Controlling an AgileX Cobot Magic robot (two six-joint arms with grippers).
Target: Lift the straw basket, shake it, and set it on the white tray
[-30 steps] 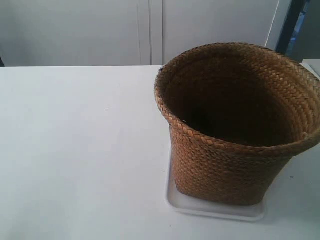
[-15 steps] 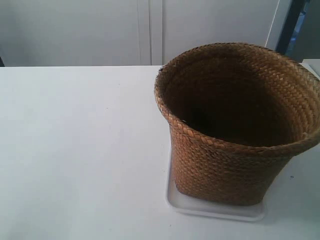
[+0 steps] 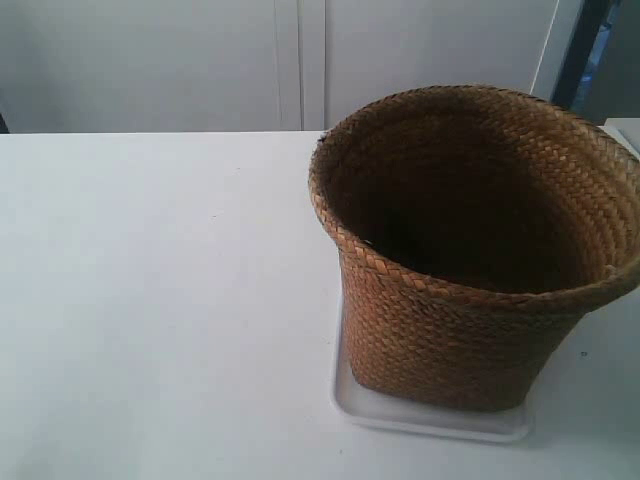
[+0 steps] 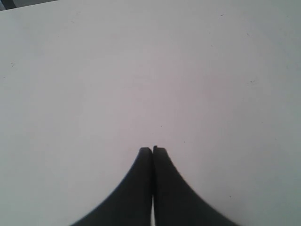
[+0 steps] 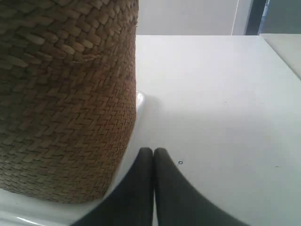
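Observation:
The straw basket point(image 3: 480, 250) stands upright on the white tray point(image 3: 430, 418) at the exterior view's right; its inside is dark. Neither arm shows in the exterior view. In the right wrist view the basket point(image 5: 66, 99) fills one side, resting on the tray point(image 5: 140, 100). My right gripper point(image 5: 153, 150) is shut and holds nothing, just beside the basket's base, apart from it. My left gripper point(image 4: 152, 149) is shut with nothing in it, over bare white table; the basket and tray are out of that view.
The white table point(image 3: 150, 300) stretches wide to the basket's left in the exterior view. A pale wall with cabinet panels point(image 3: 300, 60) runs behind the table's far edge. A small dark ring mark point(image 5: 180, 163) lies on the table by the right gripper.

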